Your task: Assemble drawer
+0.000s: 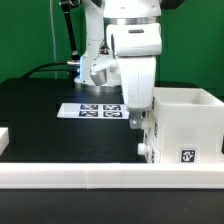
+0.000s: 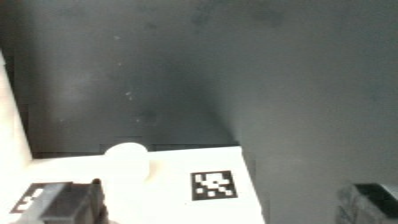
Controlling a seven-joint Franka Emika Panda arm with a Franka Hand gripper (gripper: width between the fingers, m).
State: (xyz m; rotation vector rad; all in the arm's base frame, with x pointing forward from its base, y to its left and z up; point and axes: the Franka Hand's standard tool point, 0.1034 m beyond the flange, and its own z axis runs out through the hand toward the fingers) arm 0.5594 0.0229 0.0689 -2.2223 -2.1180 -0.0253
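Observation:
The large white drawer case [image 1: 186,122] stands at the exterior view's right, open at the top, with a tag on its front. Drawer fronts with round knobs are on its left side. The wrist view shows a round knob [image 2: 125,160] and a square tag [image 2: 217,185]. My gripper [image 1: 137,124] hangs just left of the drawer fronts. Its dark fingers [image 2: 63,205] stand wide apart in the wrist view. The gripper [image 2: 217,207] is open, with a drawer front seen between the fingers and a gap to the other finger.
The marker board [image 1: 92,110] lies on the black table behind the gripper. A long low white rail [image 1: 100,178] runs along the front. Another white part [image 1: 4,140] is cut off at the exterior view's left edge. A cable lies at the back left.

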